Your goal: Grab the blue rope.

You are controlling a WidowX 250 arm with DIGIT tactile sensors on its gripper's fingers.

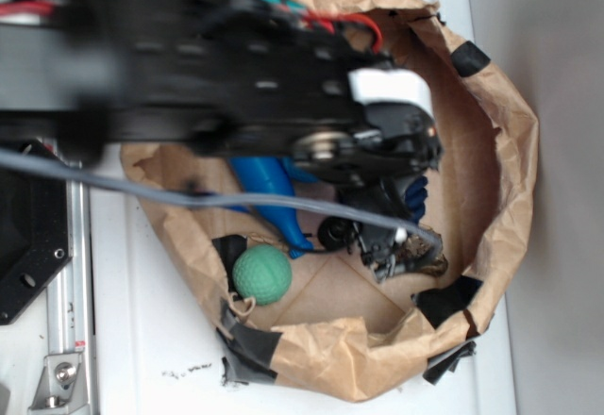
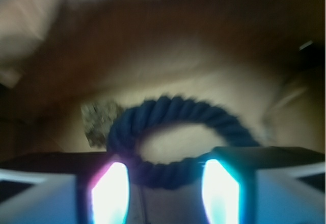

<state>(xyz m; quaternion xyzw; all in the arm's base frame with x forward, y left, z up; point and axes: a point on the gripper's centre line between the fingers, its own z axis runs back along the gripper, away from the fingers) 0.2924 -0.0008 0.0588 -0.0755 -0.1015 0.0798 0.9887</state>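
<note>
Inside bag: gripper (image 2: 165, 183) is straddling the blue rope (image 2: 175, 114), one glowing finger (image 2: 109, 193) on each side, jaws apart.
Rope: looping ahead, beside a speckled lump (image 2: 98, 119).
Outward: paper bag (image 1: 510, 179) wall is enclosing everything near its right edge.

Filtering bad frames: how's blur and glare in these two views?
Exterior: arm motion-blurred, green ball fairly sharp. Wrist: soft all over, blue rope smeared but readable, fingers blown out with bright glare, bag interior dim.
</note>
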